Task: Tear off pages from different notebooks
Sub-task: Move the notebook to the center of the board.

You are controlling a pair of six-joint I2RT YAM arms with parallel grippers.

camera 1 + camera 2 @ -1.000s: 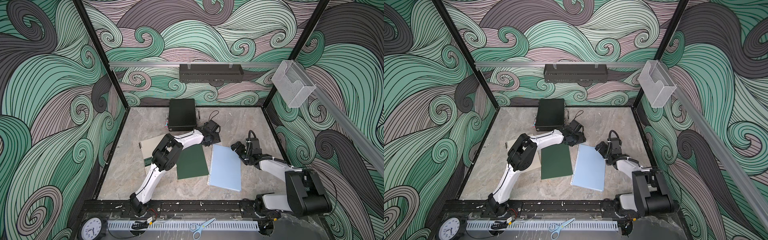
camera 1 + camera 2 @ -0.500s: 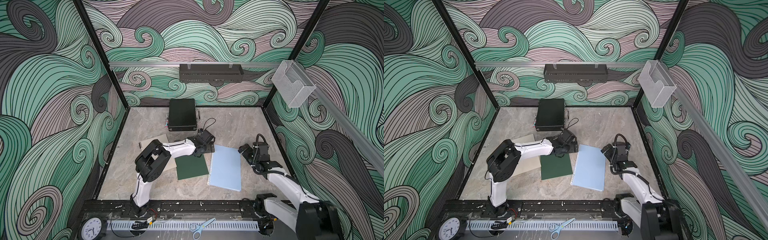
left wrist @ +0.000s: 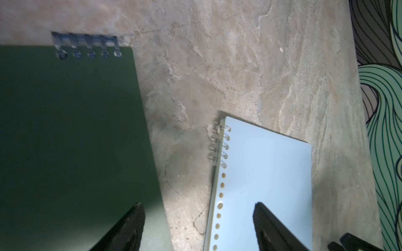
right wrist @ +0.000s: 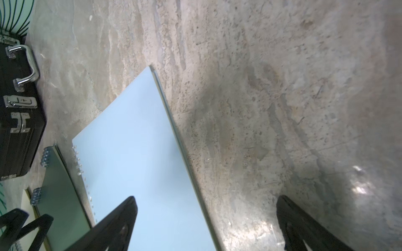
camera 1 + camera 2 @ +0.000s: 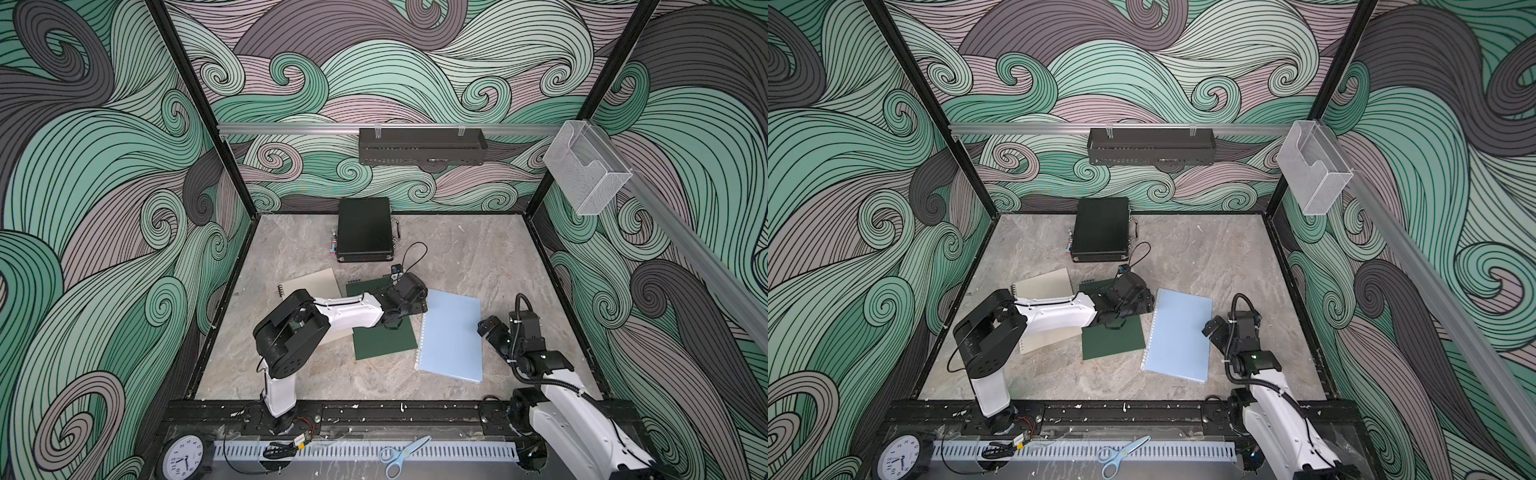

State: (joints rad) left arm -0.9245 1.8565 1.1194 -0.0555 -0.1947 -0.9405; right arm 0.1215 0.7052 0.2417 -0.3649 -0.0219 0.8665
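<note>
Left end effector (image 3: pixel 198 206) hangs spread and empty as I watch, dark green notebook (image 3: pixel 71 130) under one finger and light blue notebook (image 3: pixel 265 173) under the other, while my right end effector (image 4: pixel 206 199), jaws likewise apart, straddles that blue notebook's edge over the surface (image 4: pixel 272 97).

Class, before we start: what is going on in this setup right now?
A two-armed robot faces three closed spiral notebooks lying flat on the table: a beige notebook, a dark green notebook and a light blue notebook. The left hand hangs open over the gap between the dark green notebook and the light blue notebook. The right hand, also open, is over the light blue notebook's unbound edge. Neither holds anything, and no torn-off page is visible.
</note>
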